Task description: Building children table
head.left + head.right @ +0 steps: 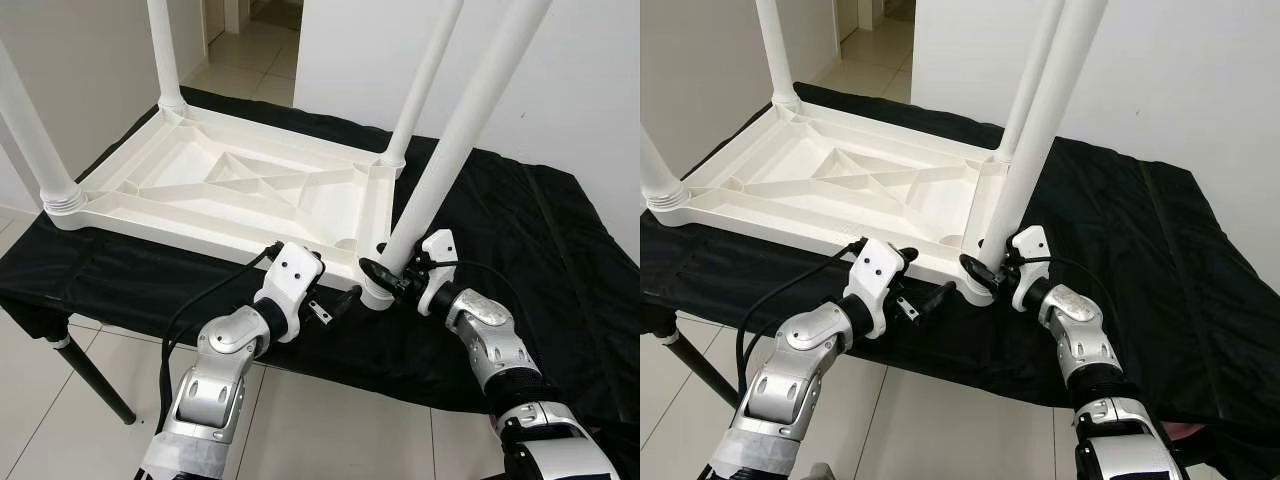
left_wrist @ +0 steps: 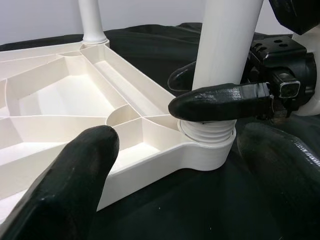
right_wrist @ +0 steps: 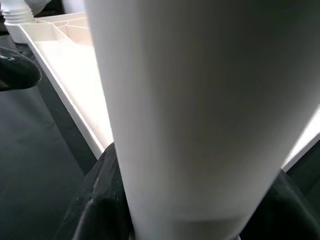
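A white plastic children's table (image 1: pixel 230 185) lies upside down on a work table draped in black cloth (image 1: pixel 540 250), its ribbed underside facing up. The moulded underside shows a raised rim, a recessed rectangular panel in the middle and diagonal stiffening ribs running out to the corners. It sits toward the left and near part of the cloth, with its near right corner close to the near edge of the work table.

Round white legs stand up from the corners: one at the far left corner (image 1: pixel 165 55), one at the near left corner (image 1: pixel 35 140), one at the far right corner (image 1: pixel 425 80). The fourth leg (image 1: pixel 460 130), at the near right corner, leans noticeably to the right, and its ridged, threaded base (image 2: pixel 207 132) sits in the round corner socket.

The right gripper (image 1: pixel 385 272) is clamped around this leaning leg just above the socket, its black fingers (image 2: pixel 220 102) pressing on either side of the tube. The left gripper (image 1: pixel 335 305) hovers just off the near edge of the children's table, beside that same corner, with its jaws apart and holding nothing. A black cable (image 1: pixel 200 305) loops from the left wrist down along the silver arm.
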Tool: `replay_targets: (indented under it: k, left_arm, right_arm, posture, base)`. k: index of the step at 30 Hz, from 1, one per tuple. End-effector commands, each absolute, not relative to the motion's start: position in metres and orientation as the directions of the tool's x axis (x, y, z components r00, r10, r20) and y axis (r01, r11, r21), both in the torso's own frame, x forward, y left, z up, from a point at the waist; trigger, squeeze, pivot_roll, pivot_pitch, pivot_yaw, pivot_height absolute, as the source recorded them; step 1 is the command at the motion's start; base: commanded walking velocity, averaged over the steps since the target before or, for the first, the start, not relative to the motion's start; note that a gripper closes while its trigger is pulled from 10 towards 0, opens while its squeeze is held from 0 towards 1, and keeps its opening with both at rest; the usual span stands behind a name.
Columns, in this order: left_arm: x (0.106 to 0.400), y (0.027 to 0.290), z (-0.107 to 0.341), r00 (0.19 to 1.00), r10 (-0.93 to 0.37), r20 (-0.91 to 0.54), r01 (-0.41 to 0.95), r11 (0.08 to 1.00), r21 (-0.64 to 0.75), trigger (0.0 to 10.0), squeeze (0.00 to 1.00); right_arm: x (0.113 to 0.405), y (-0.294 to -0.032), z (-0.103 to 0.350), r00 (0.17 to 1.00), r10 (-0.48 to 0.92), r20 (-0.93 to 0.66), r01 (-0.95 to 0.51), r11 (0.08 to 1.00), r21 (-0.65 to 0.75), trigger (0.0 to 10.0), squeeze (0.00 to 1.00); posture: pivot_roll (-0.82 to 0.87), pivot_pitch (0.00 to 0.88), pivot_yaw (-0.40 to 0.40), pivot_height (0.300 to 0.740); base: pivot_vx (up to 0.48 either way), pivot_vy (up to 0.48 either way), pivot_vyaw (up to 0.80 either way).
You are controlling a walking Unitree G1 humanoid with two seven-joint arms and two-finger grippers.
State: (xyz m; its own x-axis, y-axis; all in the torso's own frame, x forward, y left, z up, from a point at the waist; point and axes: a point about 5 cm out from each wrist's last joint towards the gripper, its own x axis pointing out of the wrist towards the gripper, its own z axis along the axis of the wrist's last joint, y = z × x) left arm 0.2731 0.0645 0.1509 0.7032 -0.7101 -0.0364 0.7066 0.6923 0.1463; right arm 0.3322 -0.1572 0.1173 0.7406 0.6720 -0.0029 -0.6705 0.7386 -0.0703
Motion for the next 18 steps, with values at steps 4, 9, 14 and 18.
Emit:
replay_targets:
  k: [4, 9, 14, 18]
  left_arm:
    - [0.278, 0.064, 0.15, 0.735, -0.677, -0.042, 0.672, 0.718, 0.181, 10.0, 0.0]
    - [0.281, 0.068, 0.151, 0.741, -0.67, -0.043, 0.664, 0.721, 0.198, 10.0, 0.0]
    - [0.281, 0.068, 0.15, 0.741, -0.67, -0.046, 0.664, 0.72, 0.202, 10.0, 0.0]
    - [0.282, 0.065, 0.15, 0.736, -0.676, -0.044, 0.668, 0.715, 0.205, 10.0, 0.0]
  right_arm:
    - [0.326, -0.15, 0.104, 0.76, 0.65, -0.03, -0.65, 0.758, -0.051, 5.5, 0.0]
    - [0.328, -0.144, 0.104, 0.84, 0.541, -0.029, -0.542, 0.838, -0.061, 10.0, 0.0]
    - [0.328, -0.137, 0.103, 0.91, 0.413, -0.021, -0.414, 0.91, -0.014, 10.0, 0.0]
    - [0.325, -0.13, 0.101, 0.969, 0.242, -0.04, -0.241, 0.97, 0.027, 10.0, 0.0]
  posture:
    - [0.04, 0.0, -0.124, 0.74]
    - [0.04, 0.0, -0.121, 0.74]
    - [0.03, 0.0, -0.114, 0.74]
    - [0.02, 0.0, -0.11, 0.74]
  base:
    - [0.0, 0.0, 0.0]
    - [0.0, 0.0, 0.0]
    - [0.0, 0.0, 0.0]
    - [0.0, 0.0, 0.0]
